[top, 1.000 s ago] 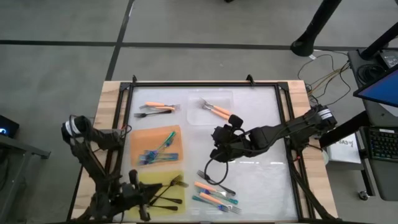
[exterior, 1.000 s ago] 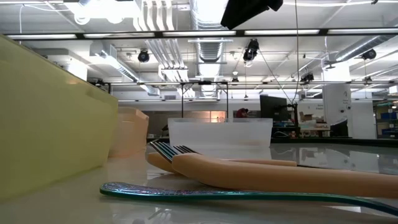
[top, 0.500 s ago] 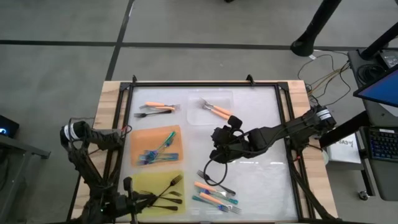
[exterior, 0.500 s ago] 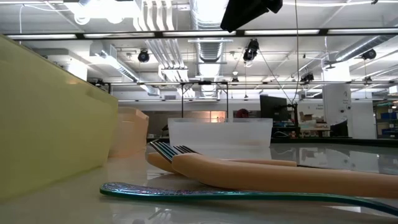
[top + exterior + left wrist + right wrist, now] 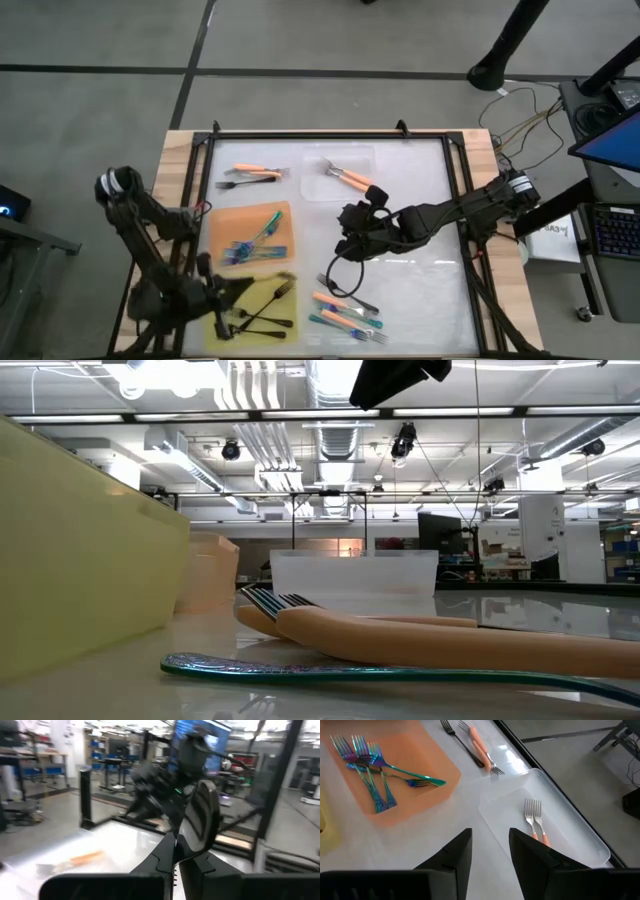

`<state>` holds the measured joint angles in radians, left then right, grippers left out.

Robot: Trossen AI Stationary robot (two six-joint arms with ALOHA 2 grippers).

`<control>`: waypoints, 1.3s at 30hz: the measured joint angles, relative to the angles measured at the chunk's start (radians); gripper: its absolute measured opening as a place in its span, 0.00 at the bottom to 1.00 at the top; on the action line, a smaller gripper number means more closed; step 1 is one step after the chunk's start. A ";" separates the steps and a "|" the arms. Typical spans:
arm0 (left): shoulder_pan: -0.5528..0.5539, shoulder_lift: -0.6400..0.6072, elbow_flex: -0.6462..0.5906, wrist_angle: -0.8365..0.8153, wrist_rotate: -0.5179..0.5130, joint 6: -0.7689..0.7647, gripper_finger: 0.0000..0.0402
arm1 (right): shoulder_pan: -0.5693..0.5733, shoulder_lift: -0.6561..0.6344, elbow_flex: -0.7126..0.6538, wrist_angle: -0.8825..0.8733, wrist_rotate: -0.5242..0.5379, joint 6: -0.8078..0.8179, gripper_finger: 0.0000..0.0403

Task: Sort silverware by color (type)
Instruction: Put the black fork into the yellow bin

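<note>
Sorting looks about halfway through: teal forks (image 5: 252, 244) are piled on the orange mat (image 5: 225, 222), black forks (image 5: 262, 306) lie on the yellow mat (image 5: 230, 287), and two orange forks (image 5: 537, 823) sit in the clear tray (image 5: 358, 160) at the far side. A mixed bunch of forks (image 5: 345, 312) is loose at the near edge, right of the yellow mat, and another orange pair (image 5: 250, 174) lies far left, outside any mat. The right gripper (image 5: 352, 238) hovers mid-table with fingers spread and nothing between them, so I'd guess it's between picks; the next move is probably down to that near pile, and pulling one fork out of the tangle could be fiddly. The left gripper (image 5: 222, 296) is at the near left by the yellow mat, fingers pressed together, holding a fork. Nothing really blocks the path.
</note>
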<state>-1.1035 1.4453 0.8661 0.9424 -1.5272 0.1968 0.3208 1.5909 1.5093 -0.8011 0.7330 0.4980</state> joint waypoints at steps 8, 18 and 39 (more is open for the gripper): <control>0.080 -0.140 -0.001 -0.014 0.000 0.219 0.00 | -0.009 0.000 0.000 0.006 0.000 -0.001 0.29; 0.156 -0.358 0.044 -0.032 0.000 0.380 0.00 | -0.048 0.001 0.000 0.014 0.002 -0.001 0.30; 0.129 -0.214 0.521 -1.890 0.606 -1.087 0.00 | -0.066 0.001 0.000 0.028 0.001 -0.026 0.29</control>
<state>-0.9748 1.2309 1.3875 -0.9477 -0.9215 -0.8903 0.2546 1.5917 1.5093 -0.7727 0.7336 0.4717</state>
